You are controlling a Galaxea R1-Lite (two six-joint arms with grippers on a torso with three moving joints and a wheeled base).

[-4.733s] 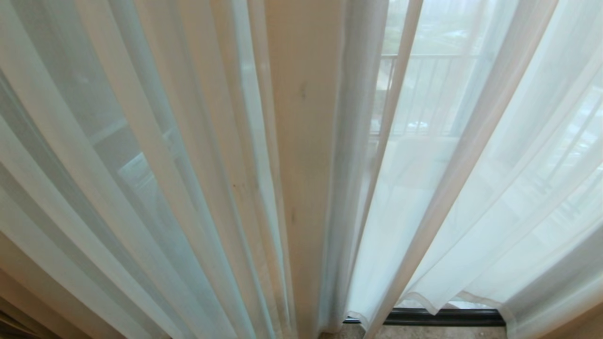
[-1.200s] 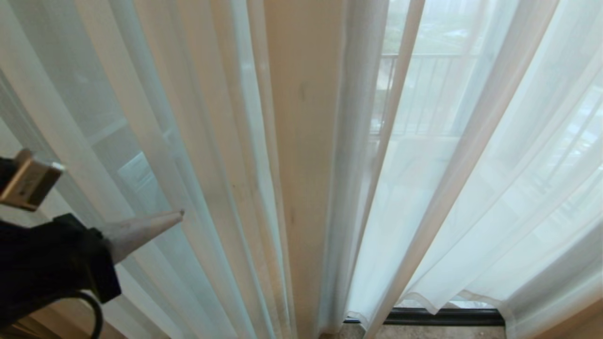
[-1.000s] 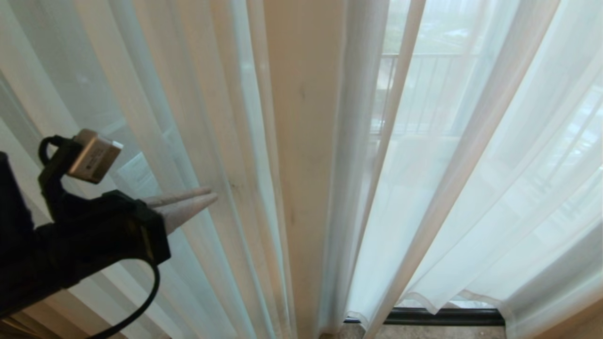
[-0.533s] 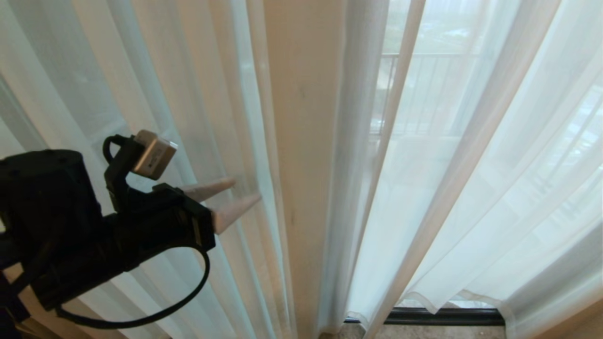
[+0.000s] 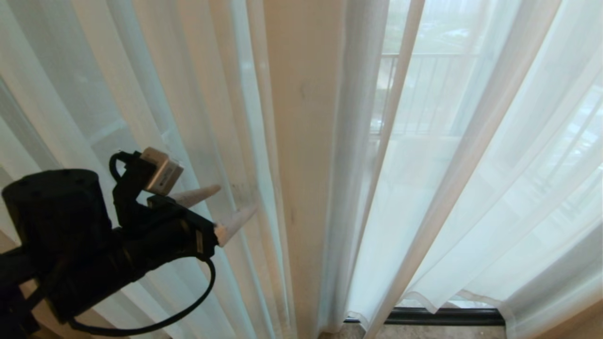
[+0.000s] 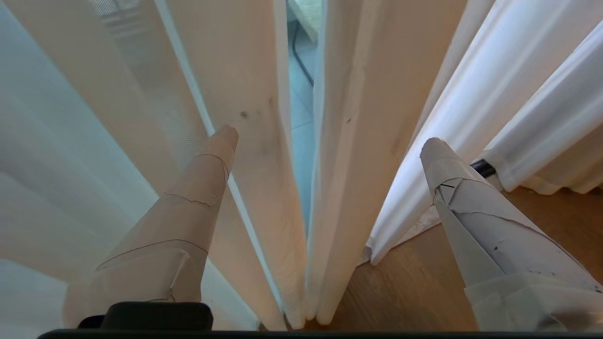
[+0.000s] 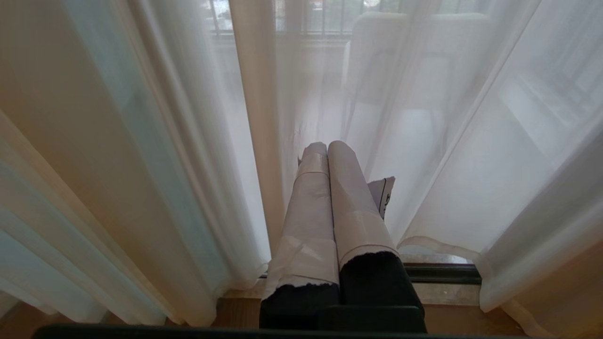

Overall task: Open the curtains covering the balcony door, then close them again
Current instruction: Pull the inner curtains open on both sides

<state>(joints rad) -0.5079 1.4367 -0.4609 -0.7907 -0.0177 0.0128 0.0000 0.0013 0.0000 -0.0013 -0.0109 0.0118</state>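
**Left arm poised to take hold of the sheer curtain**

Nearest to us, our left gripper (image 5: 235,202) reaches in from the lower left of the head view, its two tapered fingers spread wide with nothing between them yet. In the left wrist view one fingertip (image 6: 225,136) lies against a fold of cloth, while the other fingertip (image 6: 431,146) stands apart in front of further folds. Our right gripper (image 7: 328,150) hangs low and parked, its fingers pressed together and empty, pointing at the foot of the cloth.

Just beyond the fingers hang the curtains (image 5: 188,94), floor-length sheer white panels in soft vertical folds, drawn across the whole view. A narrow slit shows between two folds straight ahead of the left gripper.

Furthest off, through the fabric, we make out the balcony door (image 5: 443,316) only by its dark bottom frame at the floor, with a railing (image 5: 424,59) faint beyond.

We judge that the opening step has barely begun. The next move calls for pushing the spread fingers around one fold edge, closing on it, then pulling sideways.
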